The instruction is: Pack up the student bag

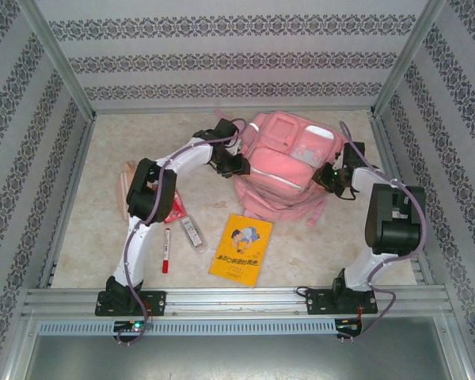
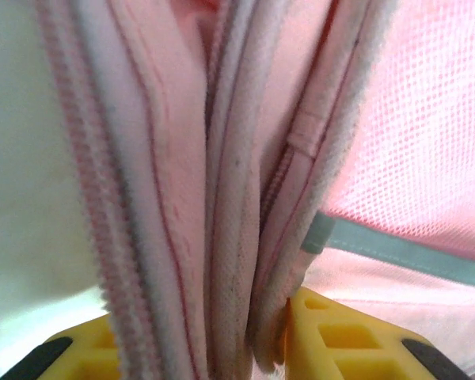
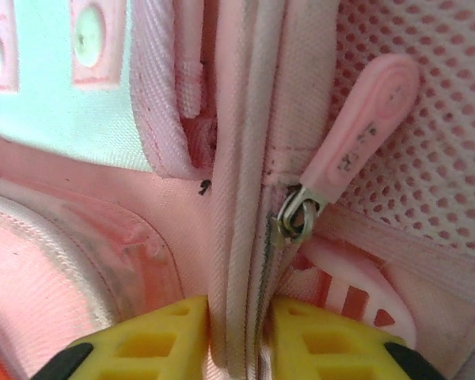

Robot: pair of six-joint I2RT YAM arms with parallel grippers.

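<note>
The bag [image 1: 289, 170] is lying on the desk [image 1: 91, 237] in the upper middle of the top view, with one arm reaching to its left edge and the other to its right edge. The left jaws are clamping on a thick bunch of folded fabric and zip tape at the bottom of the left wrist view. The right jaws are pinching the seam beside the zip, just below the metal slider [image 3: 295, 218] and its pink pull [image 3: 356, 146], which is hanging free to the right. That is probably where trouble is waiting. If the arms are meant to be spreading an opening, the right jaws are gripping seam rather than pull, so the zip is likely going nowhere. The soft bundle in the left jaws is probably apt to be slipping layer by layer under tension. Nothing is weighing the bag down, so a hard tug on one side risks dragging it across the desk towards the book [image 1: 240, 249] at lower centre. The left arm's lower link is just beside the marker [image 1: 165, 252] and could be knocking it away.
</note>
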